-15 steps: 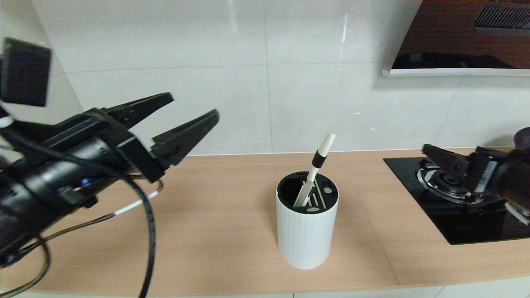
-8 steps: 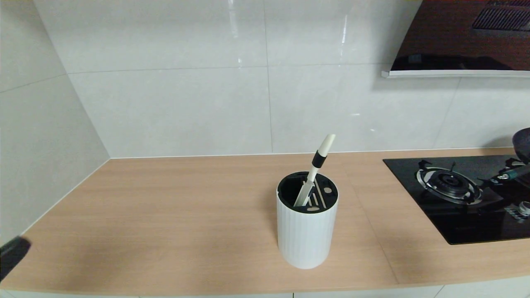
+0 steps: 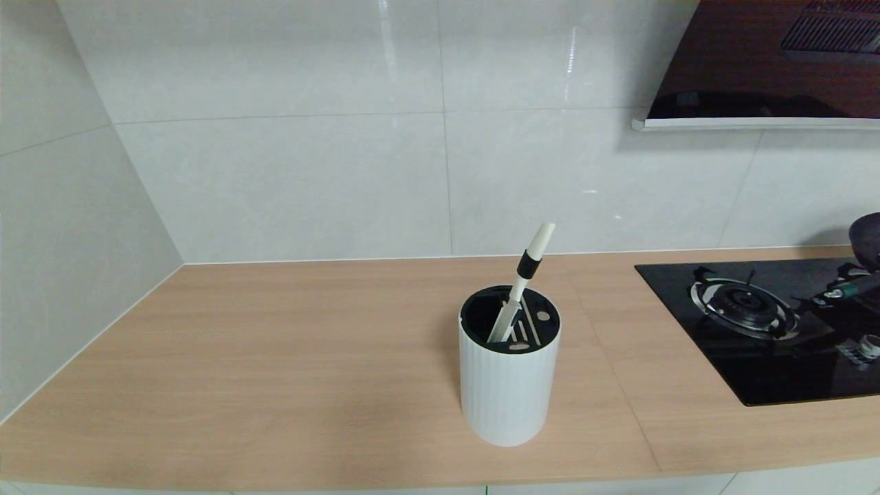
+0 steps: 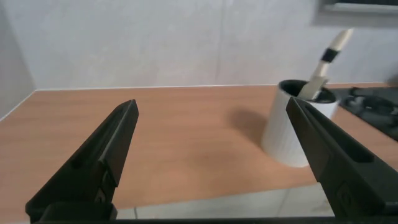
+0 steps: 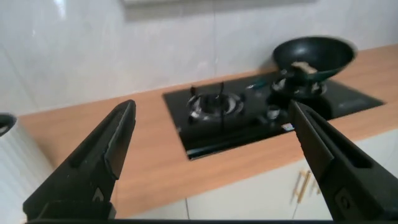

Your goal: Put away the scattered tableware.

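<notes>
A white ribbed holder with a black slotted top stands on the wooden counter. A knife with a cream and black handle leans in one of its slots, handle up. From the left wrist view the holder and the knife lie beyond my left gripper, which is open and holds nothing, back off the counter's front edge. My right gripper is open and holds nothing, off the counter's front, facing the stove; the holder's edge is at one side.
A black gas stove is set into the counter at the right, with a dark pan on its far burner. A range hood hangs above it. Tiled walls close the back and left.
Both arms have pulled back out of the head view: the left gripper left at the lower left, the right gripper off the right edge. Holder and knife stayed put.
</notes>
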Motion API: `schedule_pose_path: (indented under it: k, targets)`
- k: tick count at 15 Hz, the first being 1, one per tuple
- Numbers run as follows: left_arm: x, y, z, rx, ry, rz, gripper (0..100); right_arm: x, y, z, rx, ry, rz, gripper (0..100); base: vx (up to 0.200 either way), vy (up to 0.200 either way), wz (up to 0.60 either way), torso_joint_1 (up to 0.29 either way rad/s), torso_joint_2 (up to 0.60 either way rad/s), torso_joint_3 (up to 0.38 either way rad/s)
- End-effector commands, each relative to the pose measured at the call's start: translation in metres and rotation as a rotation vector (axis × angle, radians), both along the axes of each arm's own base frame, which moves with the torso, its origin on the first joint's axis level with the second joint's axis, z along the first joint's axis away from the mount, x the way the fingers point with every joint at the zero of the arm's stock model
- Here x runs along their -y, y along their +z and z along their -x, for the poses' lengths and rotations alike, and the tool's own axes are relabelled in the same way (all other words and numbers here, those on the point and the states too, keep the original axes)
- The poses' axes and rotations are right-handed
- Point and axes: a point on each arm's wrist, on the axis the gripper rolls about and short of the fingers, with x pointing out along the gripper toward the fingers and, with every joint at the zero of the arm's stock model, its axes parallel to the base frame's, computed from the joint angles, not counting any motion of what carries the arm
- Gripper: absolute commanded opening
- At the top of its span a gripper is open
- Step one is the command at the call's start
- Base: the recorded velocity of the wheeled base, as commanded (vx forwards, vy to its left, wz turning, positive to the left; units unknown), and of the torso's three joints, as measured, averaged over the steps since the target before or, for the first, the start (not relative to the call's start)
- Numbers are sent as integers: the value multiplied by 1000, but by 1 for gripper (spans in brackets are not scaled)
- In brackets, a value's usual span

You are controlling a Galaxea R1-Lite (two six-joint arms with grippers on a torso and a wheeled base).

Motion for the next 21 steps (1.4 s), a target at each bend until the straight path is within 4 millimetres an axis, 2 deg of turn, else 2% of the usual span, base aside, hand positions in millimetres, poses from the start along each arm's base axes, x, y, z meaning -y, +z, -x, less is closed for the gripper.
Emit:
schedule_pose_path:
  k: [1, 3, 5, 6, 8, 11, 13, 15, 21]
  targets:
    - [1, -22, -1, -9, 36, 2, 100, -1, -15, 0, 4, -16, 0, 100, 0, 0, 0, 0, 0, 0]
    - [0, -36, -9, -37, 64, 16, 100, -1, -29, -7, -35, -11, 2, 100, 0, 0, 0, 0, 0, 0]
    - [1, -60, -19, -81, 43, -6, 100, -1, -48, -14, -47, 26, 42, 100, 0, 0, 0, 0, 0, 0]
    - [1, -63, -19, -96, 22, -12, 100, -2, -63, -18, -82, 85, 51, 100, 0, 0, 0, 0, 0, 0]
    - [1, -63, -19, -97, 21, -16, 100, -3, -77, -23, -122, 120, 49, 100, 0, 0, 0, 0, 0, 0]
    - [-2, -69, -19, -156, 171, -128, 100, -7, -77, -23, -119, 282, 58, 100, 0, 0, 0, 0, 0, 0]
    - [-2, -68, -19, -142, 176, -123, 100, -9, -77, -23, -125, 378, 101, 100, 0, 0, 0, 0, 0, 0]
    - [-2, -67, -19, -139, 162, -65, 100, -9, -77, -23, -130, 390, 107, 100, 0, 0, 0, 0, 0, 0]
    - [-2, -68, -19, -140, 164, -68, 100, -7, -82, -23, -156, 328, 18, 100, 0, 0, 0, 0, 0, 0]
